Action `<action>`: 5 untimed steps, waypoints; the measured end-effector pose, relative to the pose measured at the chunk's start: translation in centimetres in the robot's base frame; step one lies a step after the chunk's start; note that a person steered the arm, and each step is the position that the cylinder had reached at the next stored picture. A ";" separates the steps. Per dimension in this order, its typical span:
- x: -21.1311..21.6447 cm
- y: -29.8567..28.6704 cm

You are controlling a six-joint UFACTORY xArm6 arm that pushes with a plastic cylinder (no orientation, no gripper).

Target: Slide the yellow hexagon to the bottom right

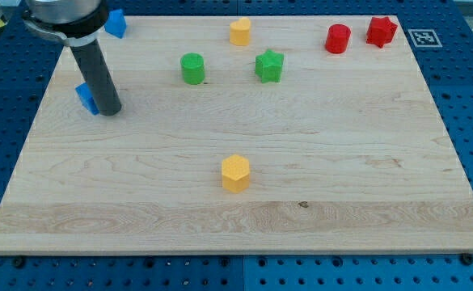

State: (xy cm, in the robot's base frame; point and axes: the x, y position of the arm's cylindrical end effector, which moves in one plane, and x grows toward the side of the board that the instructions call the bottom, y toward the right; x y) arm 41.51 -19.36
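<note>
nearest the camera, the yellow hexagon point(235, 173) sits alone on the wooden board point(365, 186), a little below the board's middle, well apart from every other block. seen from the hexagon, the board's bottom right corner lies toward four o'clock, and the hexagon is nowhere near it.

further back, toward ten o'clock from the hexagon, the dark rod comes down from the view's top left, and the tip point(110, 111) rests on the board near its left edge. a blue block point(86, 98) is just beside the tip at nine o'clock, partly hidden behind the rod, so its shape cannot be made out and whether the two touch cannot be told. the arm carries no claw, only this plain rod, so nothing is spread, pressed together or pinching.

beyond that, a green cylinder point(192, 69) stands at about eleven o'clock from the hexagon, and a green star point(269, 65) at about one o'clock, the two near each other but apart.

farthest away, along the board's top edge, a second blue block point(116, 23) sits at the top left beside the arm's body, its shape unclear. another yellow block point(239, 31), its shape hard to tell, stands near twelve o'clock from the hexagon. at the top right a red cylinder point(338, 38) and a red star point(381, 31) stand near each other, apart.
</note>
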 end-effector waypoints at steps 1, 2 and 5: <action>-0.1 2.0; 1.6 4.6; 9.4 10.9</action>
State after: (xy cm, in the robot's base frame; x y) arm 50.94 -8.47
